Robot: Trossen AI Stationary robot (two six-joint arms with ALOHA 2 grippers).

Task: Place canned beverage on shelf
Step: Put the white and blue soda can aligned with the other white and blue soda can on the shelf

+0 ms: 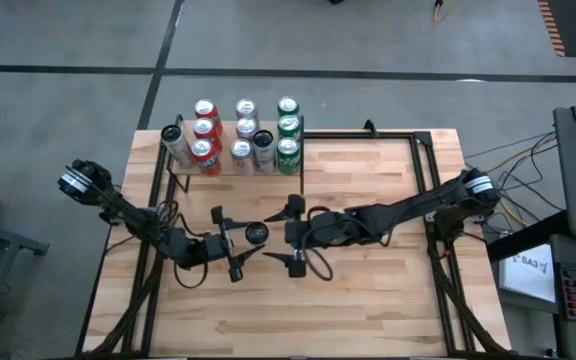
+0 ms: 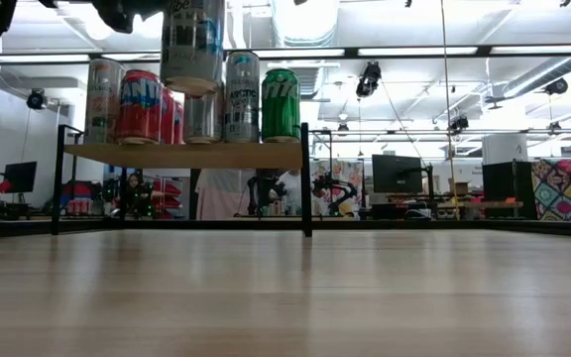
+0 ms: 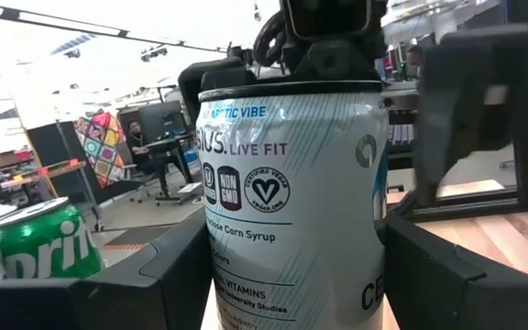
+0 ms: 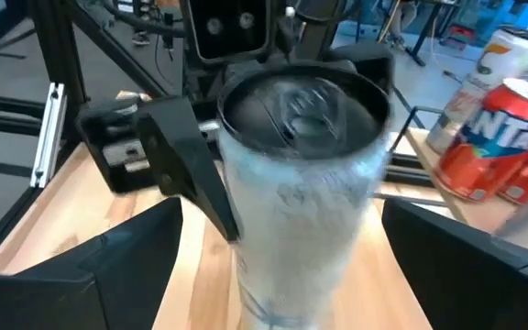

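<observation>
The white can (image 1: 256, 233) sits upright mid-surface, lifted clear of the surface (image 1: 368, 290), clamped between the left gripper's (image 1: 238, 243) fingers (image 3: 168, 275). The right gripper (image 1: 294, 236) faces it from three o'clock, its fingers (image 4: 108, 266) spread wide on either side without touching. The shelf (image 1: 230, 170) stands at twelve o'clock, carrying red, white, green and dark cans (image 1: 245, 132).

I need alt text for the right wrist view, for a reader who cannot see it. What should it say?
A silver-white can stands upright at the centre, gripped from its far side by the left gripper, while the right gripper's own dark fingers stand open on either side without touching it. Beyond, red cans stand at the edge of the view, above the wooden table.
</observation>
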